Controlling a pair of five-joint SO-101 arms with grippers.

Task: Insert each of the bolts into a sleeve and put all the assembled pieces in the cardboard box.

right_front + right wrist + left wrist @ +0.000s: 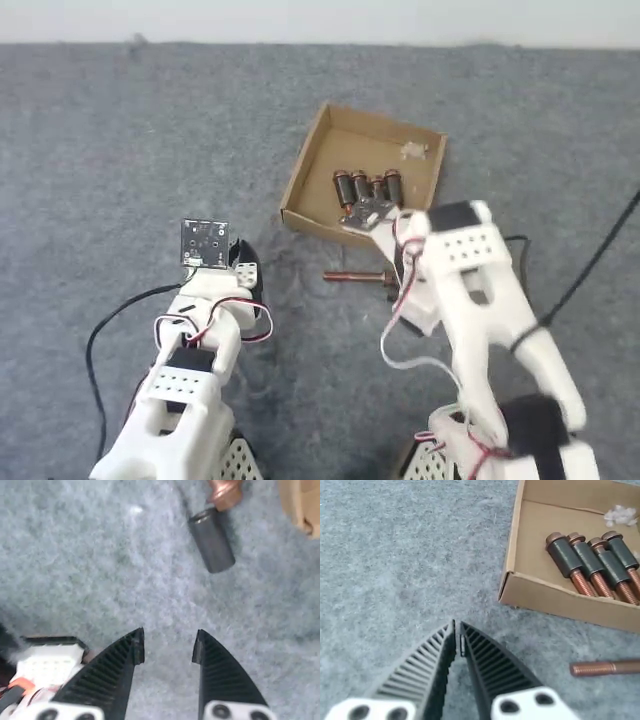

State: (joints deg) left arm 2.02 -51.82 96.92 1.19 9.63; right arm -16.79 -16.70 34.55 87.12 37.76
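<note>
- Grey carpet (120, 130) covers the whole working surface under both arms.
- The cardboard box (302, 170) sits toward 1 o'clock in the high view and already holds four assembled pieces (362, 186) side by side, so I judge I am on the last pair.
- One loose bolt (352, 275) lies on the carpet just off the box's near wall, at its 6 o'clock. Its threaded end points to 9 o'clock and its head is tucked under the right arm (465, 250).
- Its dark sleeve (211, 540) lies empty on the carpet just beside the bolt head; I cannot tell whether the two touch.
- My right gripper (167, 647) hangs over bare carpet near the sleeve, fingers spread and holding nothing.
- My left gripper (458, 632) sits at 9 o'clock of the bolt, apart from it, fingers pressed together on nothing.
- Next, I reckon, the right gripper should close across the sleeve's round body while the left spreads and takes the bolt shaft. That way the two can be lined up end to end.
- A white scrap (413, 150) lies in the box's far corner, out of the way.
- The box's near wall stands close to the bolt and could get nudged, and the round sleeve may roll on the pile.
</note>
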